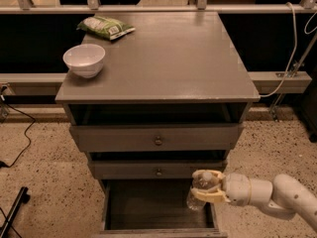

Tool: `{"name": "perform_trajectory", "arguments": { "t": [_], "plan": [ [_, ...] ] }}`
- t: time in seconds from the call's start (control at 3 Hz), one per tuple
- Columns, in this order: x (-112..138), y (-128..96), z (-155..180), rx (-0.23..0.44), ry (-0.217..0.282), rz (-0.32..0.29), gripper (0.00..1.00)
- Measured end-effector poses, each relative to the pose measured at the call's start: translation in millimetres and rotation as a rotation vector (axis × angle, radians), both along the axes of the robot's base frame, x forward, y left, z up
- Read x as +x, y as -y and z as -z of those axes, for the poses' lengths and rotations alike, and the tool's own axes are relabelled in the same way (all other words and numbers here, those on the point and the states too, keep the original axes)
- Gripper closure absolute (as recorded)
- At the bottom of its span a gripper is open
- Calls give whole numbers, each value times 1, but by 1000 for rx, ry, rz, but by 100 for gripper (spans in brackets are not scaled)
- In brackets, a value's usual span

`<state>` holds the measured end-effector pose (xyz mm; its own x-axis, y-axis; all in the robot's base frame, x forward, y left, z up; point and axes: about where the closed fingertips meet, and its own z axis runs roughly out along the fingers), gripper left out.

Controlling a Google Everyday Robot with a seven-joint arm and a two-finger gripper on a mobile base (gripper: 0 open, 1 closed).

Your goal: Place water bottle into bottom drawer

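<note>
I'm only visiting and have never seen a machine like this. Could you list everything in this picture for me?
Grey wooden cabinet: one, grey, centre of view, standing on a speckled floor.
Shallow brass-knobbed drawers: two, grey, upper part of the cabinet front.
Deep bottom drawer: one, grey wood, lowest, pulled open.
Round white bowl: one, white, left edge of the cabinet top.
Crinkled green snack bag: one, green, back left of the cabinet top.
Small clear plastic water bottle: one, clear, at the open drawer's right side, held.
Thin white cable: one, white, right background.
Robot arm: one, white, lower right.
Two-finger gripper: one, cream, closed on the bottle.
</note>
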<state>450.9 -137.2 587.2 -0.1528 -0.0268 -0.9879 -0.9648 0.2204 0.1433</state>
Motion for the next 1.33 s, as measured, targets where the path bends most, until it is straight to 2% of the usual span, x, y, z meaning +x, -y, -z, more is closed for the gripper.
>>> {"name": "perform_trajectory", "arguments": {
  "t": [0.33, 0.67, 1.0, 1.33],
  "plan": [
    [-9, -14, 87, 44, -8, 60, 100],
    [-17, -26, 108, 89, -35, 57, 100],
    [-16, -25, 104, 83, -30, 55, 100],
    [7, -18, 130, 37, -35, 141, 100]
  ]
}}
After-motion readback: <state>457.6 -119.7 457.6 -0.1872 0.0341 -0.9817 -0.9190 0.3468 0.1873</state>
